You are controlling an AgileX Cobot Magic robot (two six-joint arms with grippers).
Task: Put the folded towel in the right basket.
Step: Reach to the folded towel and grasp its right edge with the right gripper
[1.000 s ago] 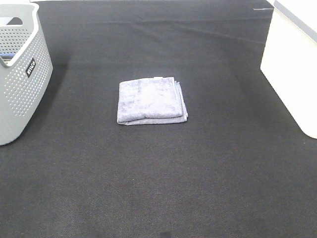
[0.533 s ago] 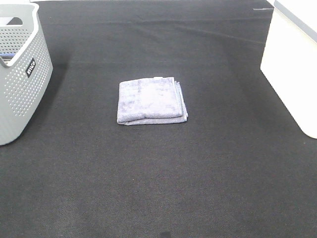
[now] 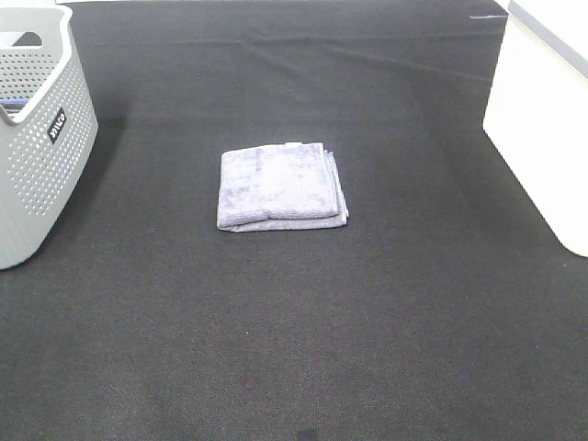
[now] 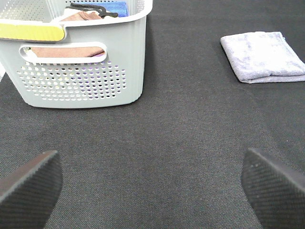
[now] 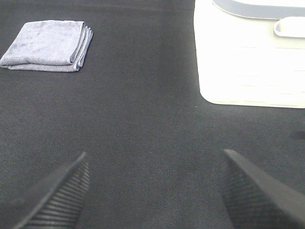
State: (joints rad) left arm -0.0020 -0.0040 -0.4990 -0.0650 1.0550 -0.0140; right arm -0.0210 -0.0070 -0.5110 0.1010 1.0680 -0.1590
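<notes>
Black ribbed pads (image 5: 57,193) on the right pincer (image 5: 155,191), jaws spread wide, nothing between them. It hangs high over bare worktop (image 3: 294,349). Left pincer (image 4: 152,191) is the same: jaws apart, empty, high over the dark mat. Neither arm shows in the high view.

Folded towel (image 3: 280,186): grey-lilac, flat on the worktop about mid-way between the two baskets, touching neither and well apart from both pincers. Stacked fold edges face the right-hand side.

Right basket (image 3: 542,129): white, solid-walled, at the right edge of the worktop and cut off by the frame. Only its outer wall and a bit of rim show; I can't see inside it. Left basket (image 3: 41,138): grey, perforated, already has cloths in it. It's the wrong target.

My read is that the task hasn't started and the approach and grasp come next. The right arm looks like the natural pick.

Risks:
- Pinching only the top layers. The edge stack is loose, so the towel would unfold on lift and trail.
- Coming down too shallow means the pads skid over the terry. Too deep and they drag on the mat weave and shove the towel instead of gripping it.
- The basket wall looks tall. A low carry would catch the hanging cloth on the rim and leave it draped half out.
- Releasing before the towel is well over the opening would land it on the rim or outside.
</notes>
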